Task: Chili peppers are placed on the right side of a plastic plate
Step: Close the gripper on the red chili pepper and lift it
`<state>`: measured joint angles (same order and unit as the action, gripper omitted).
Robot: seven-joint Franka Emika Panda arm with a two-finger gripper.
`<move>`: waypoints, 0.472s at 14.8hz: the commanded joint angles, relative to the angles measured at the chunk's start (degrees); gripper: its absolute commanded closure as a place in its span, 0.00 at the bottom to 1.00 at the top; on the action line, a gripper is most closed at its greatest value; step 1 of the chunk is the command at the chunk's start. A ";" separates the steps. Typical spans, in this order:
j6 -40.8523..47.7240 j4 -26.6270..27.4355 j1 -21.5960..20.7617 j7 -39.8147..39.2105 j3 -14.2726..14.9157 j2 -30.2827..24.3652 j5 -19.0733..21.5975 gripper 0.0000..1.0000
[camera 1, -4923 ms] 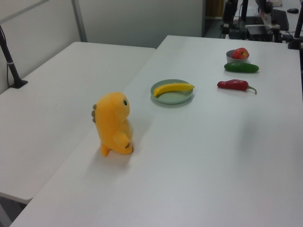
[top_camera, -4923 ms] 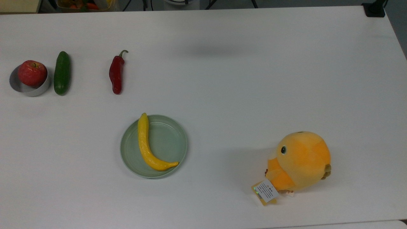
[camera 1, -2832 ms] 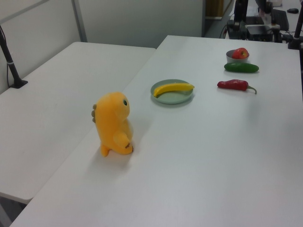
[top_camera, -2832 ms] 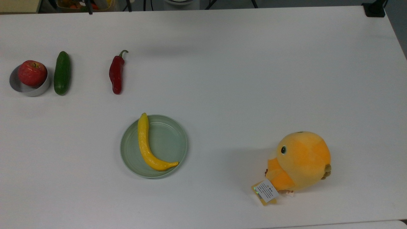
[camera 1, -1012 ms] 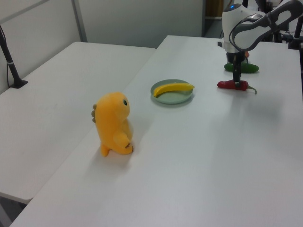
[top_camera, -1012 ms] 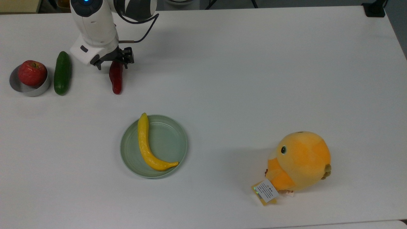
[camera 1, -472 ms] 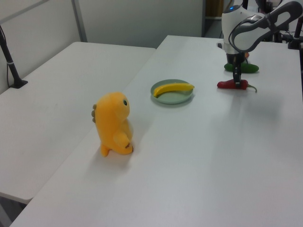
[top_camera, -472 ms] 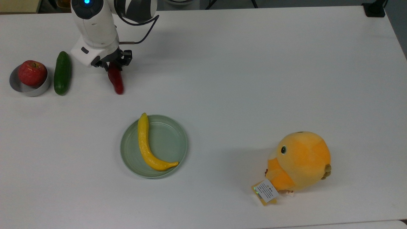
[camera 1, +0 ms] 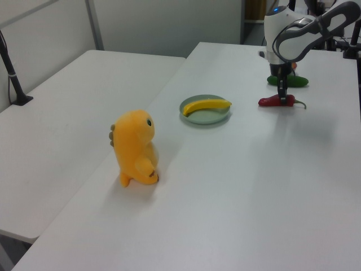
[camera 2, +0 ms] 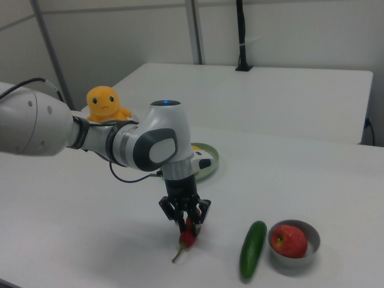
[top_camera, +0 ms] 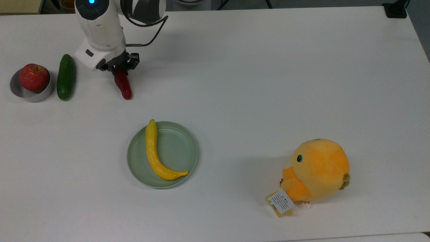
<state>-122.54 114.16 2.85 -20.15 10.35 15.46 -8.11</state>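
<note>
Our gripper [top_camera: 118, 69] is closed on the chili peppers [top_camera: 123, 85]. We see them at 11 o'clock from the plastic plate [top_camera: 178, 153].

No text, brand, number or sign can be read. The one printed item is a small white tag [top_camera: 282, 199] attached to the orange plush toy [top_camera: 315, 170] on the surface; in the top view it carries several lines of dark print, apparently a product label, with a yellow card edge beneath it, but no character can be made out.
</note>
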 commanded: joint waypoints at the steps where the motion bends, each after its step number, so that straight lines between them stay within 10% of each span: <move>1: -0.85 0.71 0.13 -0.77 0.10 -1.75 -0.60 0.73; 7: 6.95 -4.37 -0.04 -0.59 0.10 -4.73 1.24 0.72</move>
<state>-120.87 112.82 2.90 -20.15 10.36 13.48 -8.09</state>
